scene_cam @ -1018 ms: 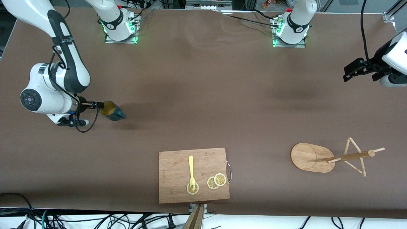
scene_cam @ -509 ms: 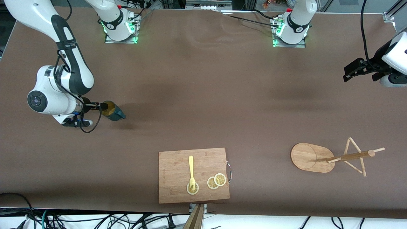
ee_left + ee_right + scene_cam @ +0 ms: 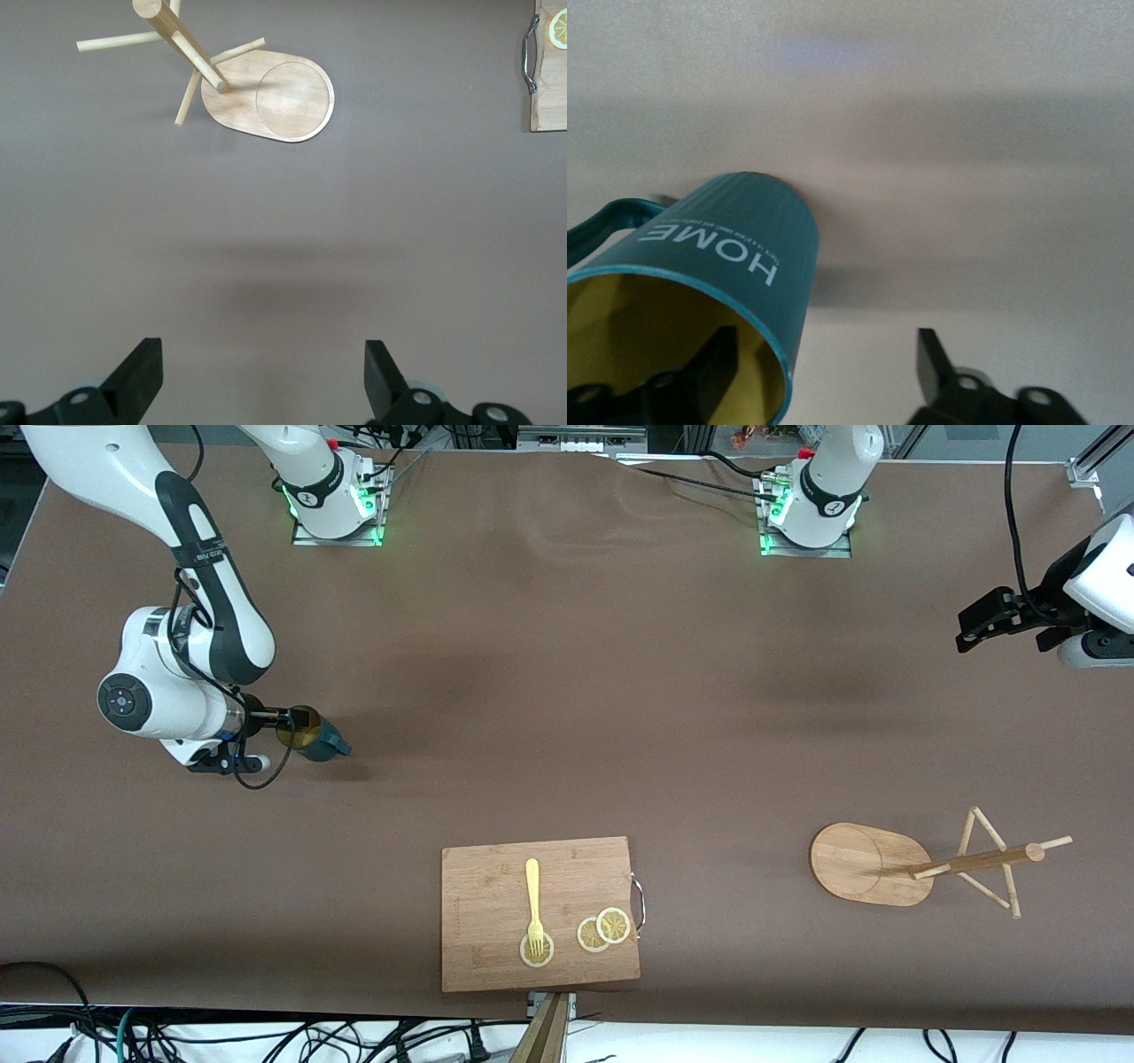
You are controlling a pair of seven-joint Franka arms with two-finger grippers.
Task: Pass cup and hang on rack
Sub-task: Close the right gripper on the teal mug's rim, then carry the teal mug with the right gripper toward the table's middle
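Your right claw (image 3: 282, 724) stood released astride the cup (image 3: 312, 734) rim, not yet grasping. Your left claw (image 3: 264, 372) waited released; passing and hanging on the rack (image 3: 921, 859) remained.

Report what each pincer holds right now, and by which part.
The right pincer straddles the cup's rim, one finger inside, one outside; a closed grip cannot be confirmed. The left pincer is open and holds nothing.

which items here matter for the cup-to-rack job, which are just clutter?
Job: cup, right gripper straddling its rim; rack; left gripper, open, waiting.
Clutter: cutting board, fork, lemon slices.
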